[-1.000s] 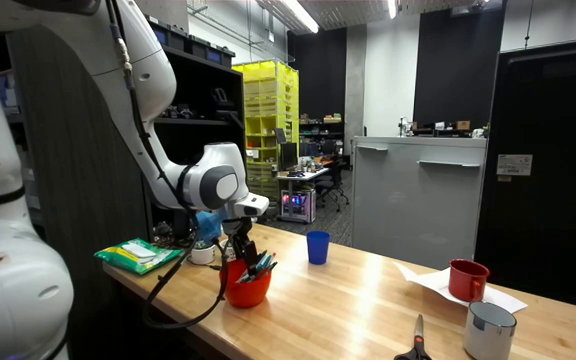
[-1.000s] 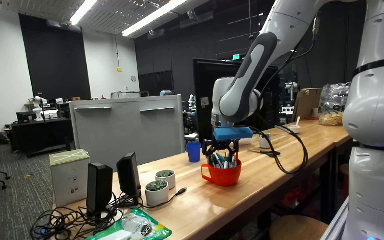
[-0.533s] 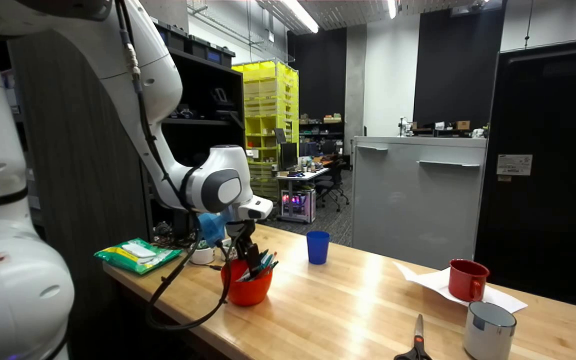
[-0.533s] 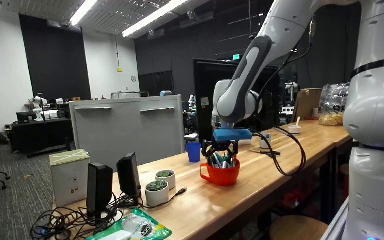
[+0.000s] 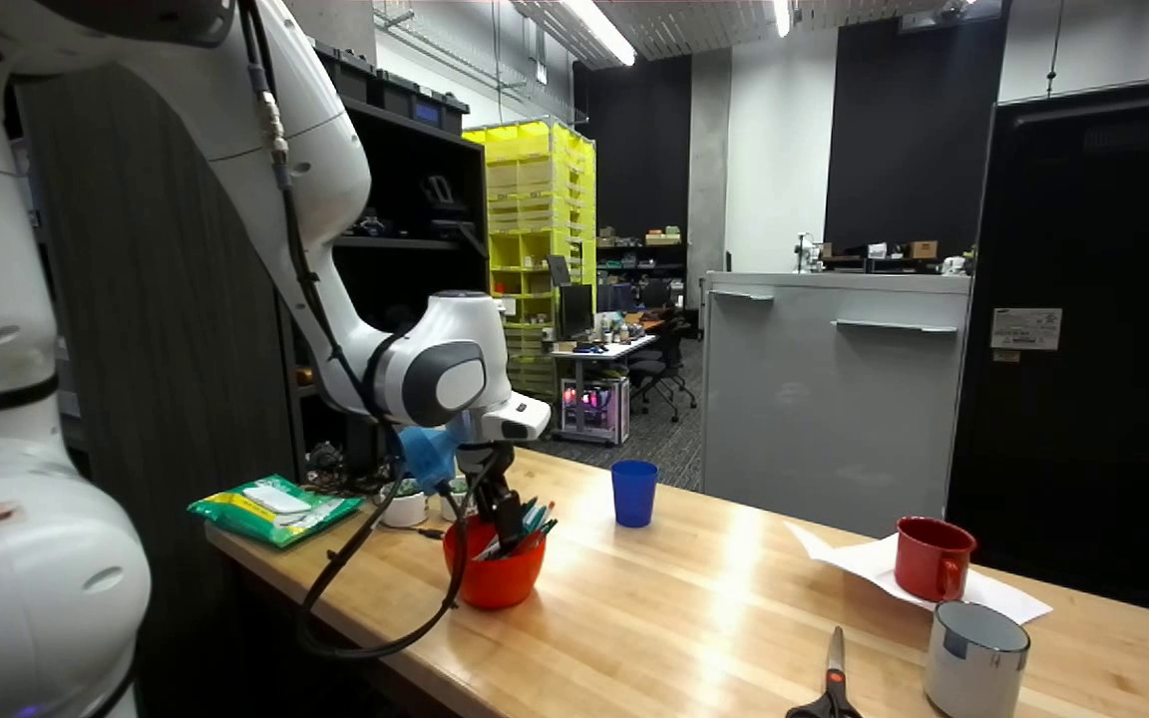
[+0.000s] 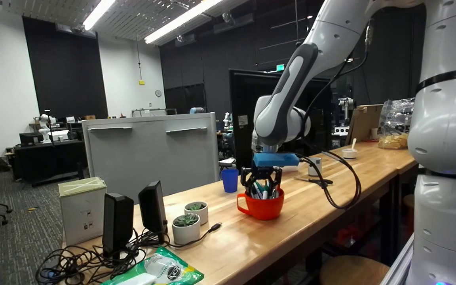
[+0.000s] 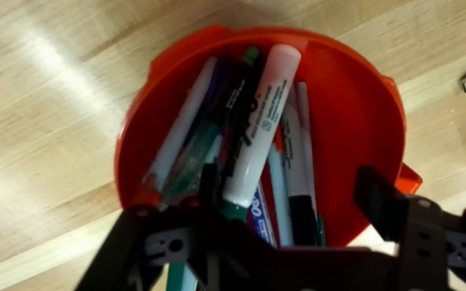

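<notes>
A red-orange cup (image 6: 260,209) with a side handle stands on the wooden table, full of pens and markers; it also shows in the wrist view (image 7: 350,109). My gripper (image 7: 287,178) points down over the cup, with its fingers apart and their tips inside the rim. In the wrist view a white marker (image 7: 265,117) with a green end lies beside the left finger, between the fingers; whether they touch is unclear. A white marker with a black cap (image 7: 295,161) also lies between the fingers. The right finger is over the cup's bare inner side. Nothing is gripped.
A blue cup (image 5: 633,494) stands behind the red one. Potted succulents (image 6: 186,228), black speakers (image 6: 118,225), cables and a green packet (image 6: 164,267) are near one table end. Scissors (image 5: 834,683), a metallic mug (image 5: 976,663) and a red mug (image 5: 934,560) on paper lie along the table.
The gripper and the red cup have shifted slightly together, rightward in one exterior picture and leftward in another. The fingers are starting to close.
</notes>
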Robot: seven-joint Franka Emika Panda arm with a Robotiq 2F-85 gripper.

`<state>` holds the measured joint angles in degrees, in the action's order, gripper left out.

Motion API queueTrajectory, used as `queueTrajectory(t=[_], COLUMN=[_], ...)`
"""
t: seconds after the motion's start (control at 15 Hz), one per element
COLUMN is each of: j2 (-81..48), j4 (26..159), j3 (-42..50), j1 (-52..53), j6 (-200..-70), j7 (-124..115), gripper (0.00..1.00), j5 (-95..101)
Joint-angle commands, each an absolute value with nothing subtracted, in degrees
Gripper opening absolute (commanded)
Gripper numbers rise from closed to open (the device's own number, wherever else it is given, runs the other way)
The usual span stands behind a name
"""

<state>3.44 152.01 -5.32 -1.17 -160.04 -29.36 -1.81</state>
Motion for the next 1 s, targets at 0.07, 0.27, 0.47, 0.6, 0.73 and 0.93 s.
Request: queueTrajectory(t=[0.07,0.27,0.47,0.6,0.73,0.93], j2=[3.2,3.2,3.2,3.3,3.4,4.0], j4=[152.1,152.1,152.2,152.2,152.2,152.4], j3=[-4.3,-4.4,-4.5,-4.6,-4.6,-4.7], j1=[-0.1,-0.1,0.1,0.2,0.3,0.3], j6=[-160.7,-160.7,-160.6,-160.7,-160.5,-160.4], j7=[-26.6,-26.8,-27.1,-27.4,-27.6,-28.1], gripper=[0.46,0.23,0.01,0.05,0.05,0.05], j5=[-4.0,-3.6,-3.2,-2.9,-2.7,-1.8])
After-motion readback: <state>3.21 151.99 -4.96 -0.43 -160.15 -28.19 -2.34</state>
